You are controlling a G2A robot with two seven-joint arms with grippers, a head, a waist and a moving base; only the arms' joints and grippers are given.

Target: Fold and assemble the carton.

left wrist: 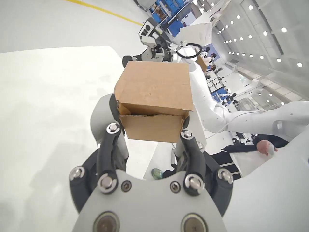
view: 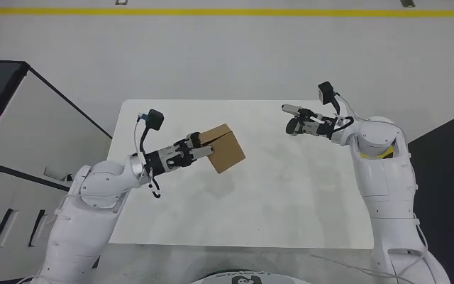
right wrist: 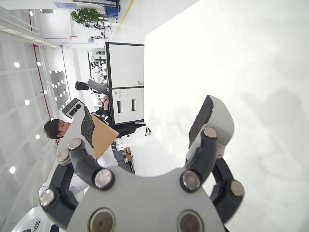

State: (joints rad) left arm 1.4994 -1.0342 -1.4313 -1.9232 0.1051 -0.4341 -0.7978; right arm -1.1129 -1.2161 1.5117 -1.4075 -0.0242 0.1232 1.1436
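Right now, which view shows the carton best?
Left wrist view: the carton is close, clamped in the left gripper, flap seam facing the camera. Top view shows it small, toward the left arm's side of the table. Right wrist view catches a tan corner behind one finger of the right gripper.

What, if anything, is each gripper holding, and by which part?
The left gripper clamps the carton by opposite sides at its flap end; the right gripper, open, holds nothing.

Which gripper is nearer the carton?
Left. The left gripper is clamped on the carton; the right gripper is open, well apart from it.
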